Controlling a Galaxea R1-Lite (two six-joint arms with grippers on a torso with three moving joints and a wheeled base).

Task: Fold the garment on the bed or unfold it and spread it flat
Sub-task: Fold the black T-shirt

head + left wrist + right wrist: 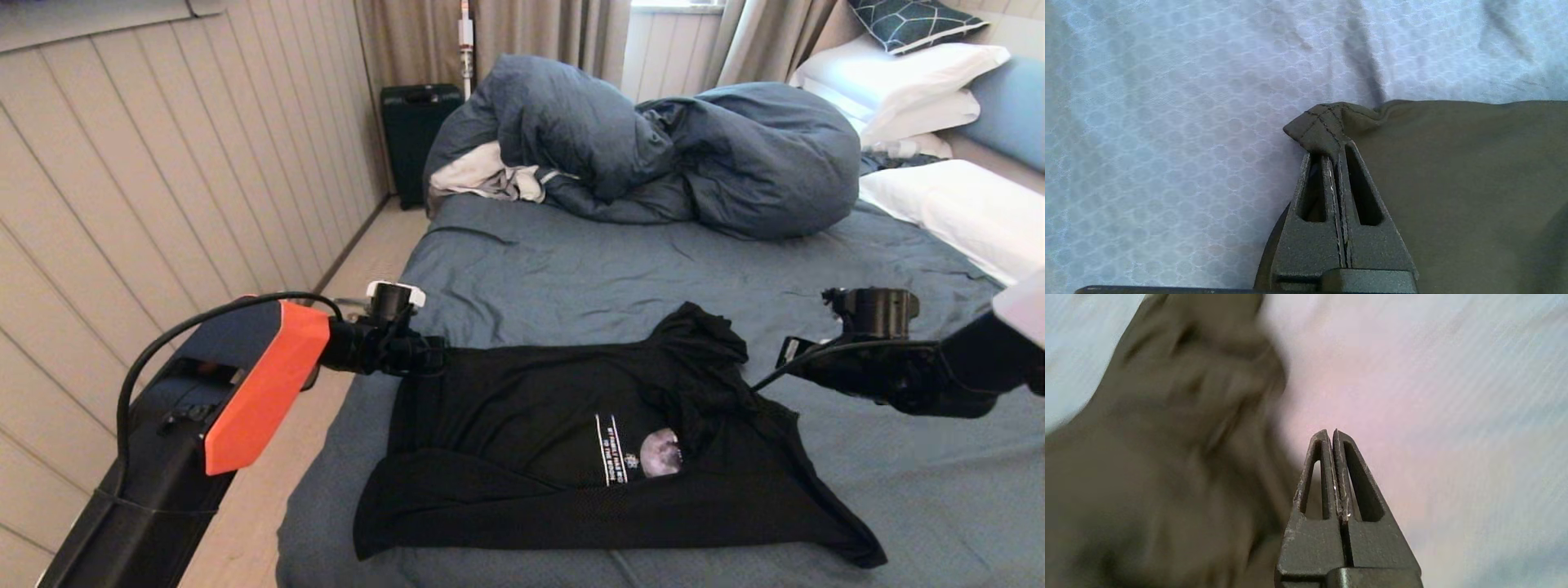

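Closest to me is my left arm, orange cover and all, and its left tool (1336, 141) is clamped tight on a stitched corner of the T-shirt (571, 441) at the shirt's far left edge, fabric pinched between the fingers. That black shirt lies on the near part of the bed (571, 269), partly spread, its long axis running left to right across my view, with a flap folded over the moon print and a bunched hump at the far right. Over there my right tool (1334, 435) has its fingers pressed together on nothing, hovering just beside that hump, cloth lying off to its side toward the middle. So I've got the left corner; I reckon the right arm, nearer that bunched end, needs to open and take the matching corner before any pull. Duvet (653, 147) piled well beyond.
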